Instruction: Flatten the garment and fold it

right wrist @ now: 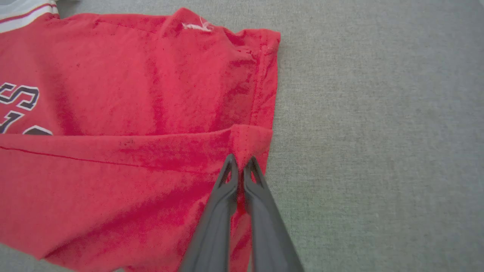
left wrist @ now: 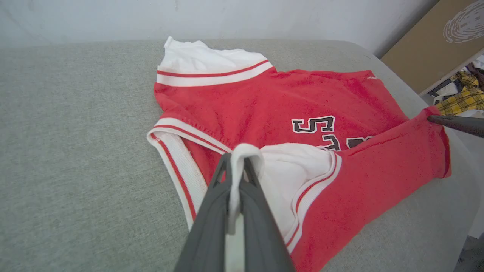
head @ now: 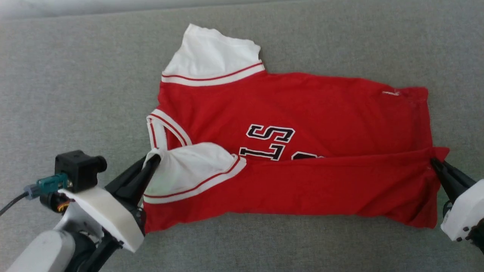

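Shirt [head: 302, 105]: lay on the grey pad [head: 75, 75] with the collar to my left and the hem to my right. The near long edge was folded up over the body, and its edge ran across the chest.
Lettering [head: 270, 134]: black with a white outline; the lower part was covered by the folded flap.
Far sleeve [head: 215, 53]: white, lay flat, pointed away from me.
Near sleeve [head: 189, 166]: white, turned over onto the red flap, bunched at its tip.
Collar [head: 155, 132]: red-and-white striped, just beyond the near sleeve, at the shirt's left end.
Left gripper [head: 155, 160]: I saw the fingers closed tight on the tip of the near sleeve. In its wrist view, white cloth was pinched between them.
Right gripper [head: 435, 162]: fingers closed on the hem corner of the folded flap, with red cloth between them. That corner stood out a little past the rest of the hem.
Pad: plain grey weave, bare on all sides of the shirt.
Beyond the pad: a pale wall [left wrist: 227, 15] behind it. In the left wrist view I noted a cardboard box [left wrist: 416, 49] and some yellow plaid cloth [left wrist: 461, 100] off the far right corner.
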`<state>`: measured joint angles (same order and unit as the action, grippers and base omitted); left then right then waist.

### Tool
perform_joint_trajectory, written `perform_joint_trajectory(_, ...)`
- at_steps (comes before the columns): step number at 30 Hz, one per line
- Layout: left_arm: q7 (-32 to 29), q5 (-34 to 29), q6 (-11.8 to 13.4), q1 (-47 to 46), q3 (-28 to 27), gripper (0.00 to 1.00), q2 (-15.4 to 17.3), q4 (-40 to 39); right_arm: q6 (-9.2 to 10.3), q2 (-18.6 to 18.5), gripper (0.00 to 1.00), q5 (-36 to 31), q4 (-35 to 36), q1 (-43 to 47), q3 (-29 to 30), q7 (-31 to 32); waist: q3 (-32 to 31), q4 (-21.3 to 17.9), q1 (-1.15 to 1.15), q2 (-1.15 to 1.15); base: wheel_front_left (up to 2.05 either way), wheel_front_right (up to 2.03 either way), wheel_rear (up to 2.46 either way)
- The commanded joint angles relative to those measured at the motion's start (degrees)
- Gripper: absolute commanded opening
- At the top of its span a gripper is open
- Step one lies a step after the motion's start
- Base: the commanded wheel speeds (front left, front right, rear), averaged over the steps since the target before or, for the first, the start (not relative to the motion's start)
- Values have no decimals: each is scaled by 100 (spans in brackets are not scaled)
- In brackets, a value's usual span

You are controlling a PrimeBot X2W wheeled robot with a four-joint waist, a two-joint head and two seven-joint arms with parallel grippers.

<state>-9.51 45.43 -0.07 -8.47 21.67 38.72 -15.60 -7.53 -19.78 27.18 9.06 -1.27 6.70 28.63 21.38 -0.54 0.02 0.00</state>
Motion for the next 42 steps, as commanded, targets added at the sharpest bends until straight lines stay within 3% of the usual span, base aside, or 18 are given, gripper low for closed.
perform_joint_trajectory(1,47,-35,-55,-102,11,0,-58,66,4,-10,0,-30,-51,-95,-21,-29,297,-114,-2,0,0,0,0)
perform_joint_trajectory(6,36,-34,-239,-329,193,0,-198,680,4,20,0,-32,-477,-291,-205,-5,416,-148,-2,0,0,0,0)
perform_joint_trajectory(13,-81,-41,-212,-446,312,0,-291,1241,4,-10,0,29,-901,-455,-387,-48,429,-123,-2,0,0,0,0)
perform_joint_trajectory(14,-77,-24,-206,-450,315,0,-317,1273,4,-8,4,55,-940,-469,-408,-48,414,-113,-2,0,0,0,0)
perform_joint_trajectory(15,-54,5,-197,-449,308,0,-355,1301,4,-2,21,79,-970,-477,-426,-51,388,-102,-2,0,0,0,0)
perform_joint_trajectory(16,-27,47,-188,-439,295,7,-399,1322,4,10,60,110,-990,-483,-432,-61,355,-92,-2,0,0,0,0)
perform_joint_trajectory(17,2,96,-175,-420,279,27,-445,1337,4,26,100,147,-1003,-482,-432,-69,309,-84,-2,0,0,0,0)
perform_joint_trajectory(18,35,151,-165,-391,258,41,-488,1343,4,31,100,182,-1007,-473,-442,-69,255,-79,-2,0,0,0,0)
perform_joint_trajectory(19,78,216,-155,-350,230,49,-534,1340,4,24,100,209,-990,-456,-451,-76,192,-74,-2,0,0,0,0)
perform_joint_trajectory(21,193,334,-125,-246,151,100,-608,1315,4,20,100,277,-913,-398,-437,-104,40,-67,-2,0,0,0,0)
perform_joint_trajectory(28,826,475,125,343,-225,100,-715,929,4,173,100,333,-261,60,-99,-517,-493,-42,-2,0,0,0,0)
perform_joint_trajectory(34,2021,25,524,880,-614,100,-950,484,4,748,100,-330,308,516,414,-1624,-719,37,-2,0,0,0,0)
perform_joint_trajectory(37,2406,-557,679,1084,-827,100,-1222,290,4,1196,100,-778,348,719,513,-2289,-791,72,-2,0,0,0,0)
perform_joint_trajectory(42,2447,-1522,708,1560,-1296,100,-2081,105,4,1573,100,-1274,66,1014,532,-3082,-902,151,-2,0,0,0,0)
